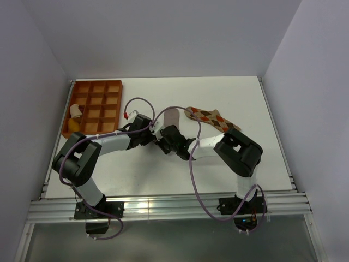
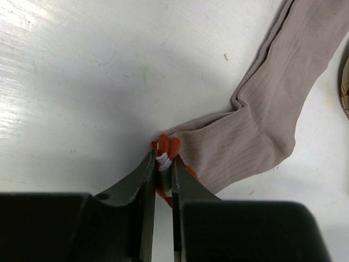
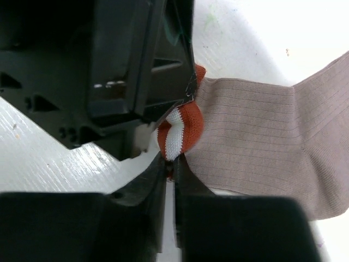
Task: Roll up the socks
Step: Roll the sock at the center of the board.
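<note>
The left end effector (image 2: 164,166) and the right end effector (image 3: 170,164) both clamp the striped cuff (image 3: 180,128) of the grey-brown sock (image 2: 267,114). The rest of the sock lies flat on the table (image 2: 82,82).

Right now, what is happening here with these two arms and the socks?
Both arms are working on one sock. The left end effector and the right end effector are each shut on the bunched red-and-white striped cuff of the grey-brown sock. The rest of that sock lies flat on the table, so rolling seems barely begun. The argyle sock lies to its right, ungripped. An orange compartment tray sits at the back left.
</note>
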### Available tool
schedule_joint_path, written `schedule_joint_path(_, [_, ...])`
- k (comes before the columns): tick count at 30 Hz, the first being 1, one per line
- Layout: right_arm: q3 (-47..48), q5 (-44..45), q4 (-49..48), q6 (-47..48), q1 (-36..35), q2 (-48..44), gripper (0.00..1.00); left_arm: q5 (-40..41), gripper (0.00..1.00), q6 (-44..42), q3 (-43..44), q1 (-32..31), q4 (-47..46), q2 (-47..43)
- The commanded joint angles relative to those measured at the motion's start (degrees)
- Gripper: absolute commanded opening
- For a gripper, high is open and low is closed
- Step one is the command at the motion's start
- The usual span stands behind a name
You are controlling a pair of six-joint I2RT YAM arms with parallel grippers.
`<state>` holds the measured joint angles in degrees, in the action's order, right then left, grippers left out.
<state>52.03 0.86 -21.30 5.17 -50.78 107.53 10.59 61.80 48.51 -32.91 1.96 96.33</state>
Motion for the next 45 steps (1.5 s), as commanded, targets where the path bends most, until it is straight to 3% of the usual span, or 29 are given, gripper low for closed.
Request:
schedule_joint_path(1, [-0.4,-2.3,2.8,-2.8,0.7,-1.2,0.16,-1.3,0.0,0.2,0.3,-0.6,1.8,-1.1])
schedule_joint_path(2, [-1.3,-2.8,1.8,-2.3,0.6,-1.8,0.31,-1.4,0.0,-0.2,0.4,-0.6,1.9,-0.9])
schedule_joint_path(4, [-1.8,-4.3,1.3,-1.9,0.7,-3.4,0.41,-1.7,0.0,-0.5,0.3,-0.6,1.9,-0.8])
schedule_joint_path(8, [-2.2,-4.7,-1.8,-1.0,0.7,-4.8,0.48,-2.2,0.0,-0.5,-0.7,-0.6,1.1,-1.2])
schedule_joint_path(27, [-5.2,0.2,-11.5,-0.5,2.5,-6.5,0.53,-3.3,0.0,-1.2,-0.3,-0.5,1.0,-0.7])
schedule_joint_path(36, [-2.7,-4.9,-8.8,0.7,2.6,-4.5,0.57,-3.3,0.0,-1.8,0.0,-0.4,1.4,-1.1])
schedule_joint_path(45, [-0.4,-5.7,-5.7,1.6,2.2,-0.6,0.51,-3.6,0.0,-1.8,0.4,-0.4,1.4,-0.9])
